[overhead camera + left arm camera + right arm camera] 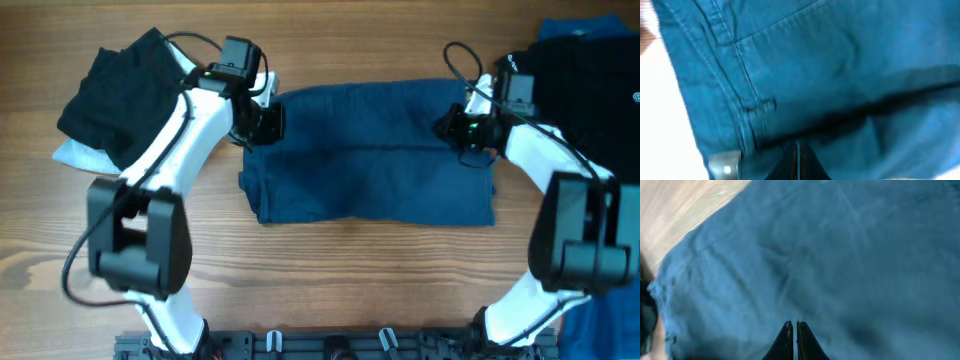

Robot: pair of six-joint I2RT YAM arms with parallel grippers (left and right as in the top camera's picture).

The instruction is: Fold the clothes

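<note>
The clothes (370,160) are a dark blue woven garment in the middle of the table, its back part being lifted by both grippers, with an upper layer folded over a lower one. My left gripper (262,120) is at its left edge and my right gripper (455,128) at its right edge. In the left wrist view the jaws (798,150) are shut in a shadowed fold of the blue cloth (840,60), next to stitched seams and a metal button (724,164). In the right wrist view the jaws (794,327) are shut against the blue cloth (840,255).
A black bundle with a white lining (115,95) lies at the back left, beside my left arm. A black top with a small white logo (590,80) lies at the back right. More blue cloth (610,320) shows at the front right corner.
</note>
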